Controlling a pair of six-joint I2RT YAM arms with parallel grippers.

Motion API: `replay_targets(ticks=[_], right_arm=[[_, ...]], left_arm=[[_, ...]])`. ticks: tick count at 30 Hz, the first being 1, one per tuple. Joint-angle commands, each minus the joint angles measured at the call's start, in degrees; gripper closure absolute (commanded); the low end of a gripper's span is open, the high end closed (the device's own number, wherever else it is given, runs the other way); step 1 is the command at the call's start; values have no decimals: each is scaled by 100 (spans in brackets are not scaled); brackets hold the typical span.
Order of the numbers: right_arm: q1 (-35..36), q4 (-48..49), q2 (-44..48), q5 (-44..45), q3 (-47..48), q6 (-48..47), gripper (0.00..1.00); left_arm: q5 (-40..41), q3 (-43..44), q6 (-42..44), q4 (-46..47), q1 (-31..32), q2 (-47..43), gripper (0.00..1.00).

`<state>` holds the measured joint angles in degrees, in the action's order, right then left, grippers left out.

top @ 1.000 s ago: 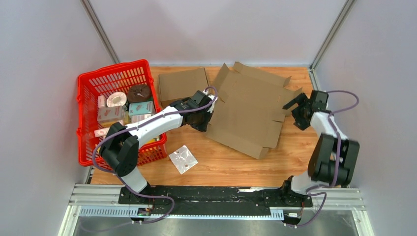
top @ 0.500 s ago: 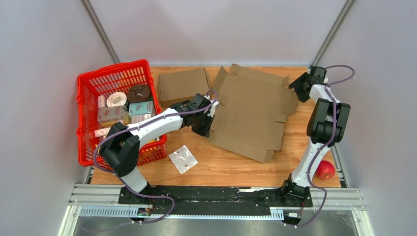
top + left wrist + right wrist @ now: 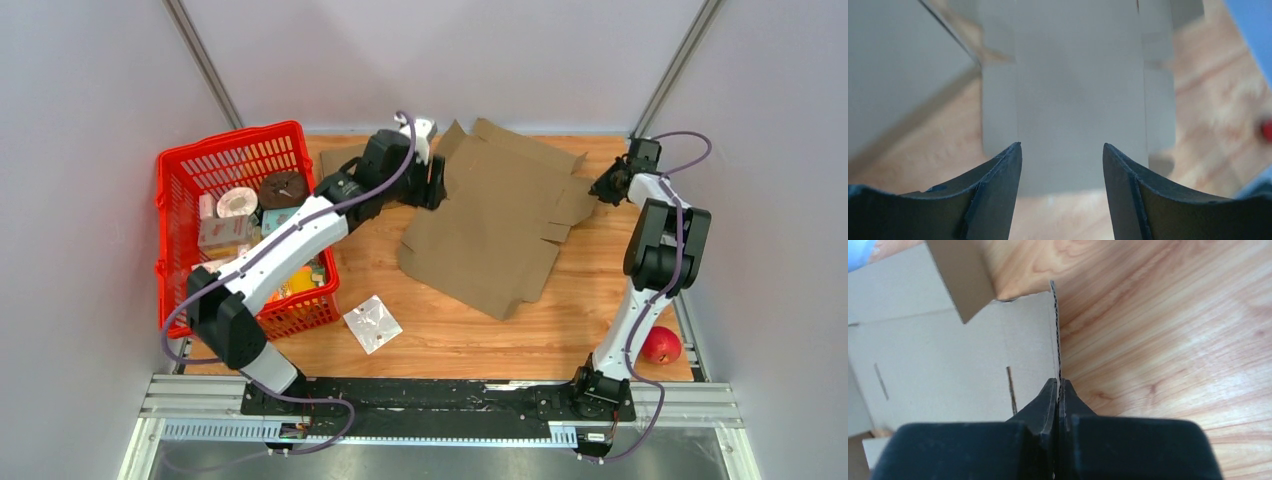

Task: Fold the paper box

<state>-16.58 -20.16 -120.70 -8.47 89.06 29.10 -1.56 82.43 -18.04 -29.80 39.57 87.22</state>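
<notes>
Count: one flat brown corrugated cardboard box blank (image 3: 490,225), one smaller flat brown cardboard box, one red plastic mesh basket (image 3: 230,140) of mixed goods, one clear plastic pouch (image 3: 372,322), one red apple (image 3: 659,344).
Left gripper (image 3: 1062,147): fingers spread wide, nothing between them, poised over the blank's left side.
Right gripper (image 3: 1058,382): pressed together, pinching the edge of an upturned flap on the blank's right side.
Blank lies unfolded at centre-back of the wooden table (image 3: 450,330), creased, flaps splayed outward.

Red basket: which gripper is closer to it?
Left. The left gripper is open at the left edge of the cardboard sheet, just right of the red basket; the right gripper pinches the sheet's right flap, farther away.
</notes>
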Motion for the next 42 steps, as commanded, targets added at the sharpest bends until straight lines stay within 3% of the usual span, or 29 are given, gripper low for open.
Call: replay_targets(ticks=[1, 5, 8, 16, 22, 29, 33, 38, 40, 42], right_arm=[[14, 662, 1089, -786, -265, -317, 100], [14, 1093, 2117, -1200, -933, -676, 100], [14, 1076, 2882, -1621, -1171, -809, 100], [58, 769, 4546, -2765, -1408, -1231, 100], [58, 741, 5722, -3186, -1935, -1390, 100], [58, 1050, 6217, -3741, -2279, -1276, 100], [58, 1190, 6208, -3969, -2217, -1162, 100], [67, 1453, 6103, -4154, -2208, -960, 100], [76, 1454, 6155, -4075, -2243, -880, 100], [120, 1463, 6278, -3874, -2296, -915, 99]], left_arm=[[736, 1149, 29, 616, -371, 971, 32], [245, 1968, 55, 380, -670, 1727, 35], [-186, 2128, 231, 291, -723, 1764, 36], [-704, 1487, 354, 581, -872, 885, 36], [-1258, 1653, 897, 659, -986, 551, 35], [-1083, 1775, 1417, 1556, -1109, 961, 30], [-1960, 3100, 1032, 941, -1312, 1744, 29], [-2041, 3638, 794, 1092, -1312, 2334, 30], [-2513, 3850, 313, 1124, -1303, 2352, 36], [-2770, 3493, -406, 1432, -1189, 2195, 40]])
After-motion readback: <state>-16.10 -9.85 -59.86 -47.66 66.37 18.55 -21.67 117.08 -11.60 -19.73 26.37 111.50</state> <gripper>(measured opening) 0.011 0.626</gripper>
